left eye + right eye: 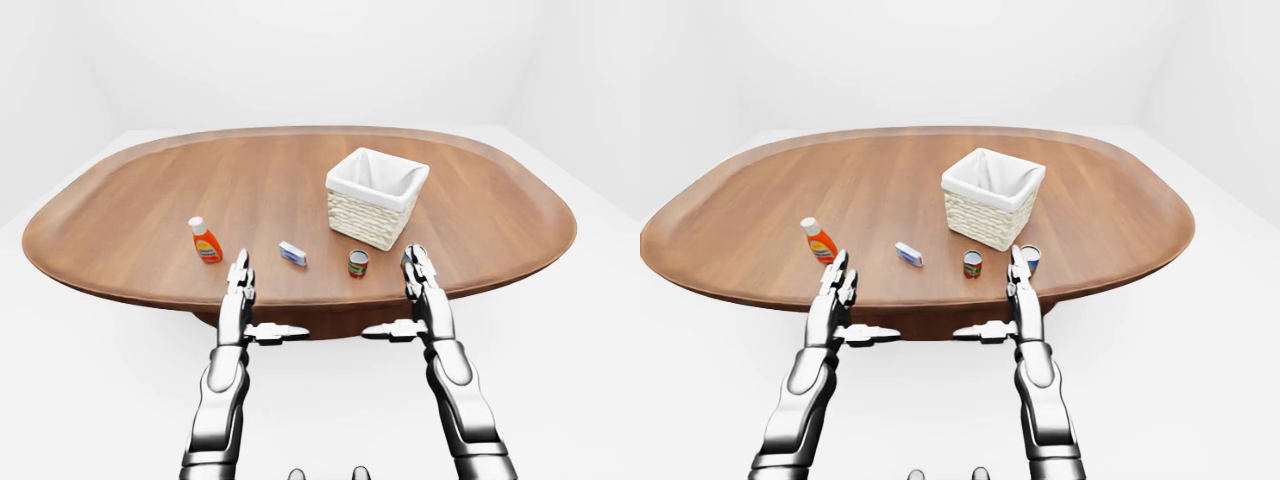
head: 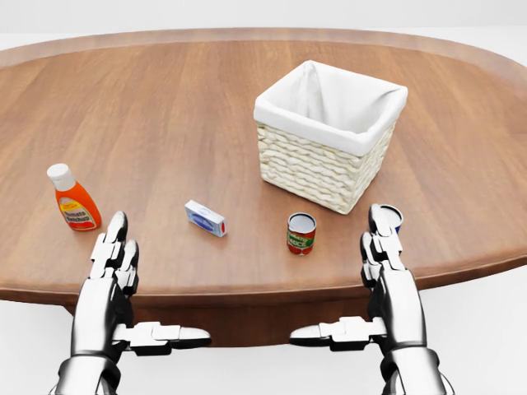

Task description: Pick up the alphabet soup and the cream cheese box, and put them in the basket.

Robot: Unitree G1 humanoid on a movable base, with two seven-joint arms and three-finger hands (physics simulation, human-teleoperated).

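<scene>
In the head view, the tomato sauce (image 2: 301,233) is standing upright on the oval wooden table (image 2: 165,107), just below and left of the basket (image 2: 329,136), apart from it. The cream cheese box (image 2: 205,218) is lying flat to the sauce's left, well clear of it. An orange bottle (image 2: 72,197) with a white cap is standing near the table's left part. A second can (image 2: 392,217), the blue-labelled alphabet soup, is peeking out behind the right hand (image 2: 383,263). Both hands are hovering at the table's near edge with fingers stretched out and thumbs pointing inward — the left hand (image 2: 111,271) is gripping nothing, and the right is likewise spread and empty.

In the left-eye view, the whole table is showing, ringed by a pale floor. The basket, lined in white cloth, is sitting right of centre; sauce and box are lying between the two raised hands, nearer the table's lower edge.

In the right-eye view, the blue-labelled can is showing more clearly — it is standing just beside the right hand's fingertips (image 1: 1017,258), to the sauce's right.
</scene>
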